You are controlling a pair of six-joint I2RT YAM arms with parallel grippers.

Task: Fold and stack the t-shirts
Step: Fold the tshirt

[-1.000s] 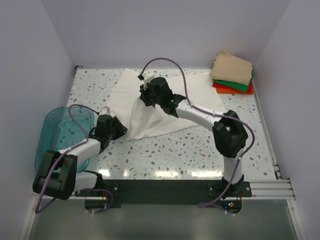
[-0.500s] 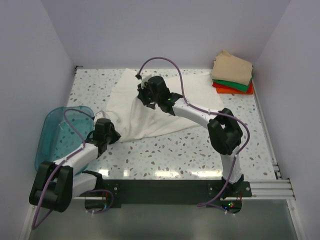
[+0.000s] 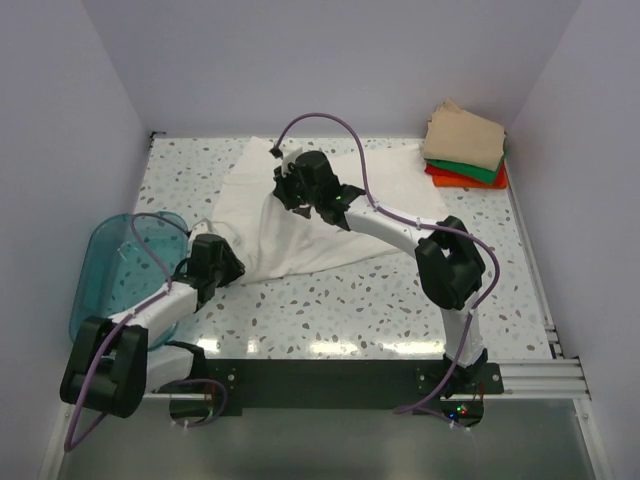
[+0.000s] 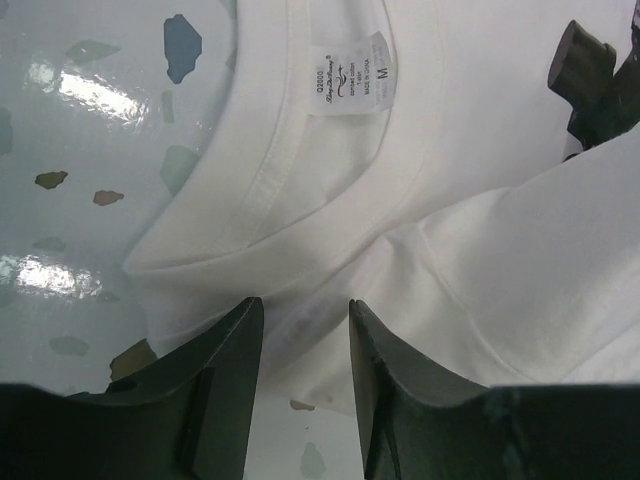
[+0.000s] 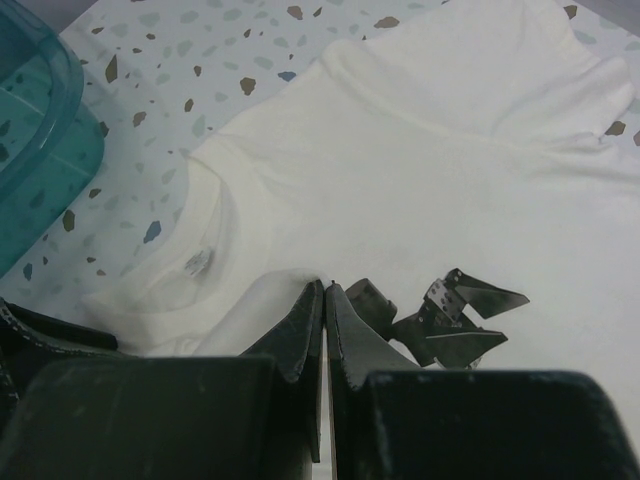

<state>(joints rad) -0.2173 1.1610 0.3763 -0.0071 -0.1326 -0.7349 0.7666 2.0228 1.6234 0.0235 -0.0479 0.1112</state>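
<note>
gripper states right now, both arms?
Left gripper: open, over the white shirt near its collar.
Right gripper: shut, apparently pinching the white shirt.

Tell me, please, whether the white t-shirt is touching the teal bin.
Apart. The right wrist view shows a strip of bare speckled table between the white t-shirt and the teal bin.

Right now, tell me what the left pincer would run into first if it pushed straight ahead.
The left pincer would meet the white t-shirt almost at once, at its neckband just ahead of the fingertips. Its height above the cloth is unclear.
</note>
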